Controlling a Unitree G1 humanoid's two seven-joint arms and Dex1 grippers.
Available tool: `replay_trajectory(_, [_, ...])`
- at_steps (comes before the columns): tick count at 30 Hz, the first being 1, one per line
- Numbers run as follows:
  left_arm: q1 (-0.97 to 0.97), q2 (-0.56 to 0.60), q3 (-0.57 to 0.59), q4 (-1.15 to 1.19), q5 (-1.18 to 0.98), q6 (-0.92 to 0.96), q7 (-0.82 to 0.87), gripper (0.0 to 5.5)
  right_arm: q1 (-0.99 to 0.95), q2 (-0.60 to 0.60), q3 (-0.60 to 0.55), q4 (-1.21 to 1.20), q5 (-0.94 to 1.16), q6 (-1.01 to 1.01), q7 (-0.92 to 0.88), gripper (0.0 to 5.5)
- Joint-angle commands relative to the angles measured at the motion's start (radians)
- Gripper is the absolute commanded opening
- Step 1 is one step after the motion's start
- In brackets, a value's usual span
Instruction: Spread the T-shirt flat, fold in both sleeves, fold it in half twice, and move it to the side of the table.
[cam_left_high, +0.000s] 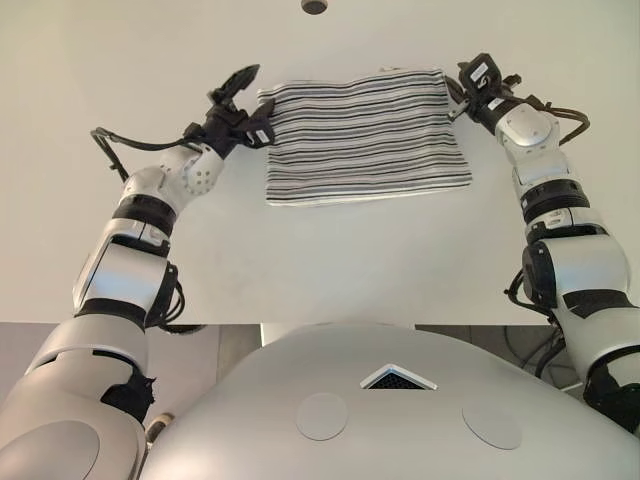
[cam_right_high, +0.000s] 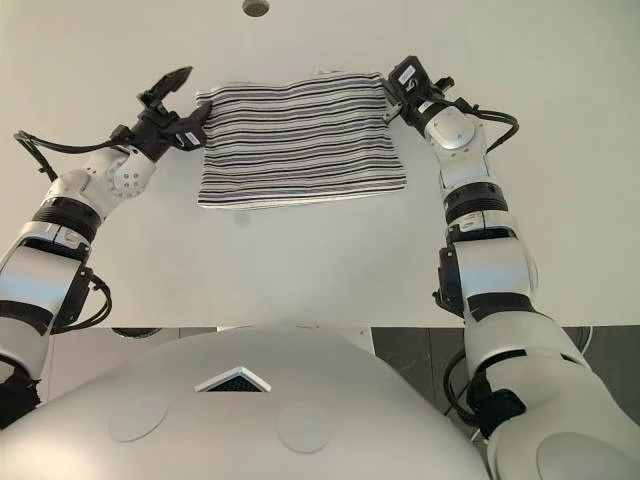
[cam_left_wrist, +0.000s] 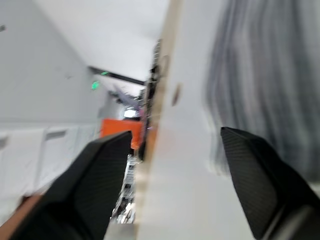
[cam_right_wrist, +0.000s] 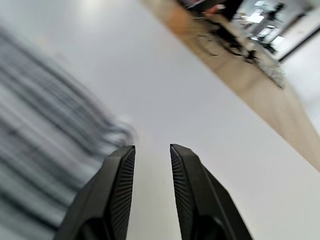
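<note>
The striped T-shirt lies folded into a flat rectangle at the far middle of the white table. At the shirt's far left corner is my left gripper, open wide; one finger is raised and the other rests by the cloth's edge. In the left wrist view the left gripper has bare table between its fingers, with the shirt off to one side. My right gripper stands at the shirt's far right corner. The right wrist view shows the right gripper open by a narrow gap and holding nothing, the shirt beside it.
A small dark round fitting sits in the table's far edge. Bare tabletop stretches to both sides of the shirt and towards me, as far as the near edge.
</note>
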Motion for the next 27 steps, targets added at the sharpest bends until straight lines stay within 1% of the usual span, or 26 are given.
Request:
replay_trajectory(1, [0.065,0.002,0.116,-0.202,-0.097,-0.047,0.141,3.31,-0.029,0.022,-0.084,-0.106,0.111,-0.089,0.006,1.31])
replay_trajectory(3, [0.135,-0.013,0.169,-0.387,-0.137,-0.068,0.176,3.31,-0.012,0.020,-0.081,-0.214,0.139,-0.131,0.058,1.31])
replay_trajectory(5, [0.187,-0.035,0.194,-0.529,-0.153,-0.063,0.175,3.31,-0.003,0.004,-0.053,-0.288,0.126,-0.140,0.108,1.31])
replay_trajectory(9, [0.257,-0.090,0.210,-0.700,-0.143,-0.013,0.156,3.31,-0.040,-0.037,0.063,-0.286,0.002,-0.161,0.195,1.31])
replay_trajectory(12, [0.291,-0.129,0.228,-0.754,-0.176,0.018,0.138,3.31,-0.096,-0.072,0.203,-0.194,-0.155,-0.209,0.255,1.31])
replay_trajectory(13, [0.297,-0.141,0.230,-0.769,-0.184,0.026,0.130,3.31,-0.129,-0.086,0.267,-0.133,-0.237,-0.223,0.255,1.31])
replay_trajectory(17, [0.287,-0.179,0.225,-0.782,-0.198,0.050,0.098,3.31,-0.232,-0.130,0.442,0.051,-0.469,-0.232,0.214,1.31])
replay_trajectory(20, [0.273,-0.200,0.215,-0.773,-0.207,0.055,0.070,3.31,-0.286,-0.172,0.542,0.140,-0.590,-0.233,0.233,1.31])
replay_trajectory(22, [0.274,-0.210,0.216,-0.774,-0.211,0.059,0.054,3.31,-0.314,-0.193,0.589,0.173,-0.639,-0.238,0.261,1.31])
replay_trajectory(24, [0.278,-0.221,0.218,-0.774,-0.214,0.064,0.044,3.31,-0.330,-0.205,0.625,0.190,-0.668,-0.247,0.290,1.31])
replay_trajectory(27, [0.283,-0.233,0.221,-0.773,-0.210,0.084,0.025,3.31,-0.300,-0.257,0.673,0.152,-0.689,-0.294,0.396,1.31])
